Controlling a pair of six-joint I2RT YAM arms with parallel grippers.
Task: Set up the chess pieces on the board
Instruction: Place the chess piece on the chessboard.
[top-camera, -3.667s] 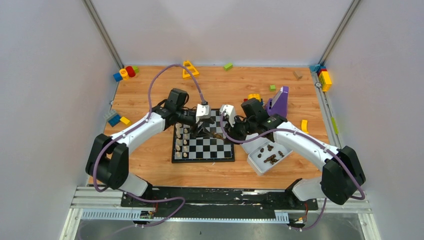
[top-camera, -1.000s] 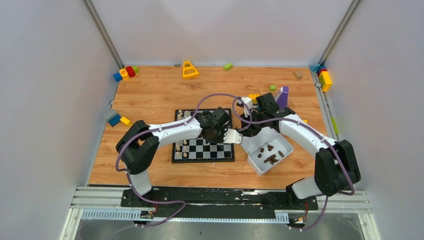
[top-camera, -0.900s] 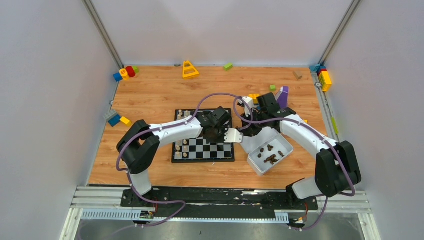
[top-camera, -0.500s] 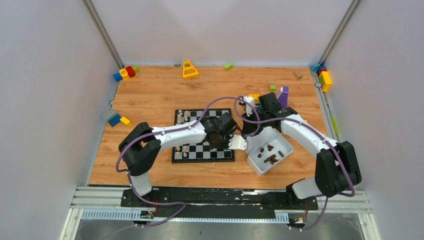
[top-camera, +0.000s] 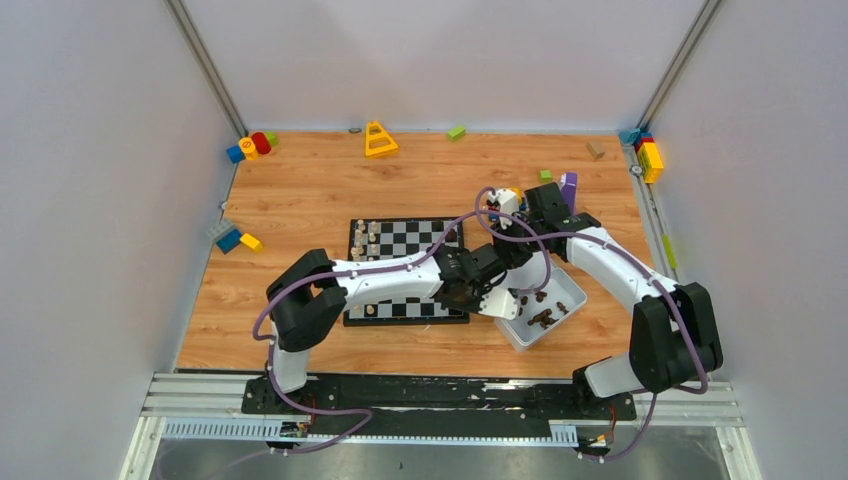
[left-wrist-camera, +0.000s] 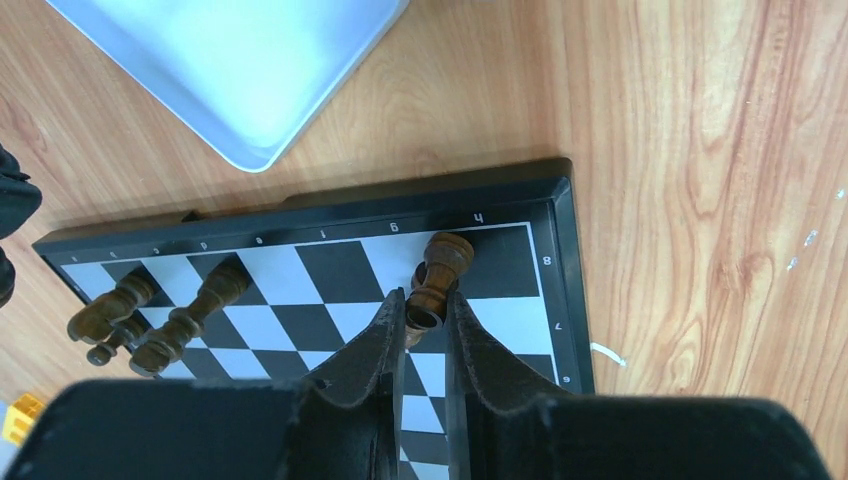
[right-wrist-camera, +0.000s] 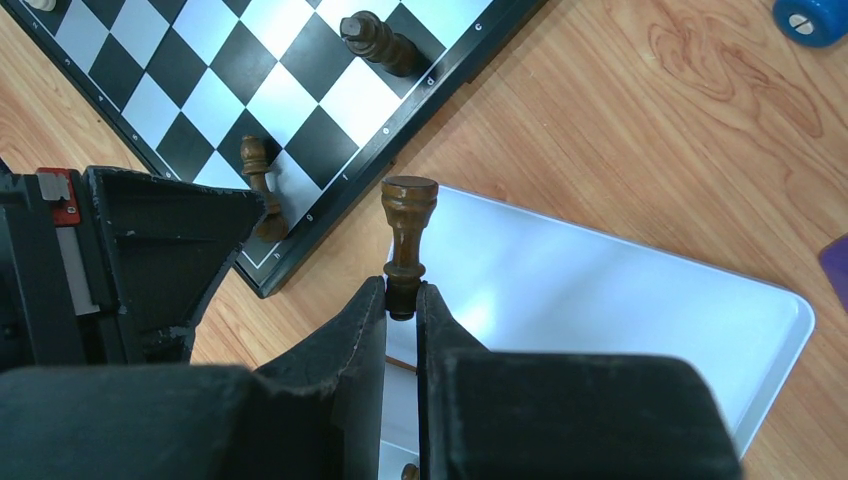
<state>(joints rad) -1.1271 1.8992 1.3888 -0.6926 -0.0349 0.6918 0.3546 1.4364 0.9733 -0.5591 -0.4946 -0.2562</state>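
The board (top-camera: 405, 320) lies mid-table, with pale chess pieces (top-camera: 368, 236) along its left side. My left gripper (top-camera: 480, 290) reaches across to the board's right edge. In the left wrist view it (left-wrist-camera: 425, 310) is shut on a dark brown piece (left-wrist-camera: 440, 275) tilted over a corner square near the rim (left-wrist-camera: 560, 200). Three more dark pieces (left-wrist-camera: 190, 320) stand further along that edge. My right gripper (right-wrist-camera: 402, 295) is shut on the head of another dark piece (right-wrist-camera: 407, 225), held over the white tray (right-wrist-camera: 620, 300) beside the board's rim (right-wrist-camera: 290, 258).
The white tray (top-camera: 575, 300), with several dark pieces (top-camera: 540, 316) in it, sits right of the board. A purple object (top-camera: 568, 188) stands behind the right arm. Toy blocks (top-camera: 250, 146) and a yellow triangle (top-camera: 378, 140) are scattered near the table's far and side edges.
My left arm has come down near the board's right edge, and its gripper has shut on the dark piece. The right gripper has shifted slightly back and right with its piece.
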